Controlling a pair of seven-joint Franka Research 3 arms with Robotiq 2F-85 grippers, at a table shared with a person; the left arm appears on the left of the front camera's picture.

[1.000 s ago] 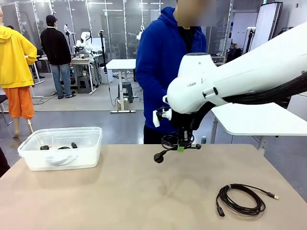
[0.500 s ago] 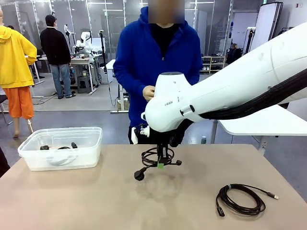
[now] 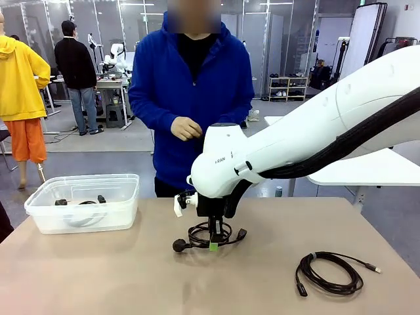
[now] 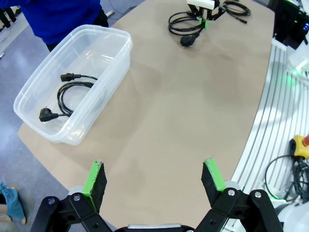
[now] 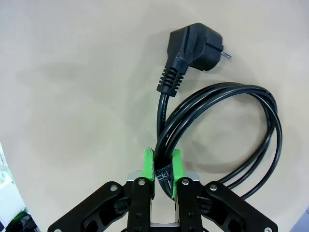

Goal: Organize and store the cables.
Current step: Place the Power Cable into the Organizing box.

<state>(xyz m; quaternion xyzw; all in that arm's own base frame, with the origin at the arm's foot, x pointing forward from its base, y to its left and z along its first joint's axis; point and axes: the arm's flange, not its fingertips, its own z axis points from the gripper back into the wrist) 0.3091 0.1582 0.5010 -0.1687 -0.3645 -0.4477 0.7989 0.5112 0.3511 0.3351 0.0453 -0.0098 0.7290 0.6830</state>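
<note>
Table (image 3: 98, 275): tan, person (image 3: 190, 98) in blue hoodie standing at far edge. Right arm (image 3: 315, 131) reaches across to table middle. Clear bin (image 3: 125, 203) at table's left end, one black cable (image 4: 72, 92) coiled inside. Second coil (image 3: 328, 272) lies loose near right end, silver tip outward. Third coil (image 5: 231, 125) pinched in right gripper (image 5: 163, 159), low over table middle, plug (image 5: 193, 41) dangling left; contact with table unclear. Left gripper (image 4: 153, 166): jaws wide apart, nothing between, above bare table, well apart from bin.

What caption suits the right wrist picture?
Right end effector shut on a coiled black power cable over the tan table.
</note>
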